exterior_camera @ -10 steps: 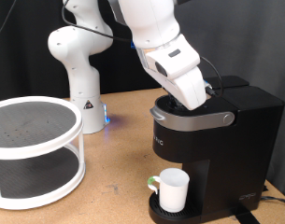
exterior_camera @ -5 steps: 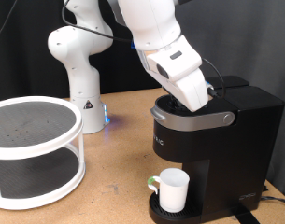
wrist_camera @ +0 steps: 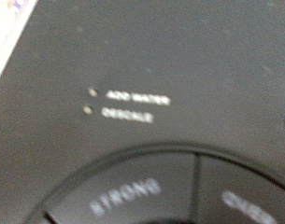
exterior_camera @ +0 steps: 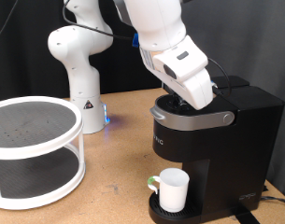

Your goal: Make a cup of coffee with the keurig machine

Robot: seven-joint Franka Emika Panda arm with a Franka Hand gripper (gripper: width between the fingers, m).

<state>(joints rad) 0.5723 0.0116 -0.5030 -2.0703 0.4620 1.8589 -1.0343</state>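
The black keurig machine [exterior_camera: 221,140] stands at the exterior view's right with its silver-grey lid handle [exterior_camera: 187,119] down. The white cup [exterior_camera: 173,189] sits upright on the round drip base [exterior_camera: 157,210] under the spout. My gripper [exterior_camera: 202,101] is low over the machine's top, right behind the lid handle; its fingers are hidden by the hand. The wrist view is filled by the machine's button panel [wrist_camera: 142,131], very close, with the words ADD WATER, DESCALE and STRONG. No fingers show in it.
A white round two-tier rack [exterior_camera: 35,149] stands at the exterior view's left on the wooden table [exterior_camera: 119,163]. My white robot arm's base [exterior_camera: 78,70] stands at the back, with a blue light [exterior_camera: 106,117] at its foot.
My hand has shifted a little to the exterior view's right along the machine's top. The cup and the machine have not moved.
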